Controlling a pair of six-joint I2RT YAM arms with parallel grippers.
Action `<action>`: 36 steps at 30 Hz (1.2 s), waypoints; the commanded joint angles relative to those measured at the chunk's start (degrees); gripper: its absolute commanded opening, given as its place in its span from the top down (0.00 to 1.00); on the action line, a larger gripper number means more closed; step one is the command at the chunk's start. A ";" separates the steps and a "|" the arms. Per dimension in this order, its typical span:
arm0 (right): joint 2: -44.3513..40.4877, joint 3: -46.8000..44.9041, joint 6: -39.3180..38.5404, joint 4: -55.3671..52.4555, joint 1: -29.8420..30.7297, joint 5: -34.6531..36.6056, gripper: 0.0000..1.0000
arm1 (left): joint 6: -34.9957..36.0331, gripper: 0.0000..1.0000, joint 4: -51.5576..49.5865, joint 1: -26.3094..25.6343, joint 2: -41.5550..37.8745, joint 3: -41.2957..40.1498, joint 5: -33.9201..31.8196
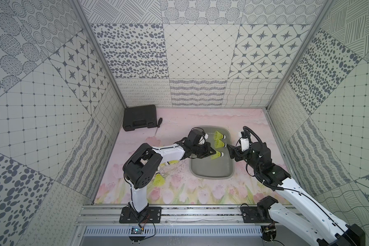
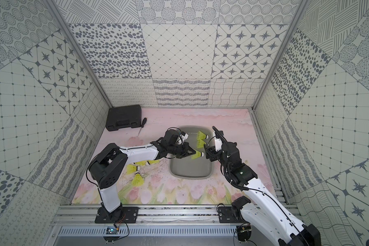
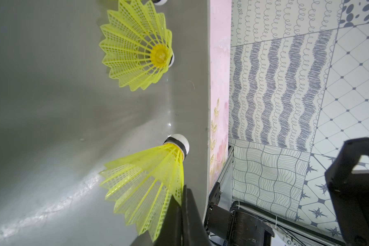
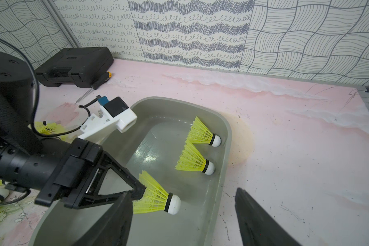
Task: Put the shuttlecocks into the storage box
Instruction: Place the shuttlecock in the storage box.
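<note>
Storage box point(image 4: 226, 136) holds two shuttlecocks point(image 4: 200, 134) far right; left gripper point(image 4: 140, 190) pinches a third shuttlecock point(image 4: 158, 201) inside it; right gripper point(image 1: 230, 151) gapes empty.

**Three shuttlecocks in the grey box, more outside**

The storage box point(image 4: 226, 136), a shallow grey tray with rounded corners, lies flat on the bench point(image 1: 200, 197). Inside it, the far shuttlecock point(image 4: 201, 134) and the middle shuttlecock point(image 4: 192, 161) lie on their sides, white tips against one long wall. The held shuttlecock point(image 4: 156, 199) is over the box floor, its neon-yellow skirt pinched in the left gripper point(image 4: 140, 192). The loose shuttlecocks point(image 2: 136, 180) lie on the bench beside the box.
</note>
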 commanded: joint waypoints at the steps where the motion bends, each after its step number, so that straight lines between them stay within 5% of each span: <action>1: 0.52 -0.53 0.82 0.66 -0.37 -0.90 0.21 | -1.89 1.00 4.96 -0.48 2.34 1.43 -0.97; 36: 0.50 -0.75 0.83 -0.78 -1.40 -1.12 0.20 | 1.78 1.00 -1.94 -0.48 11.86 12.34 1.55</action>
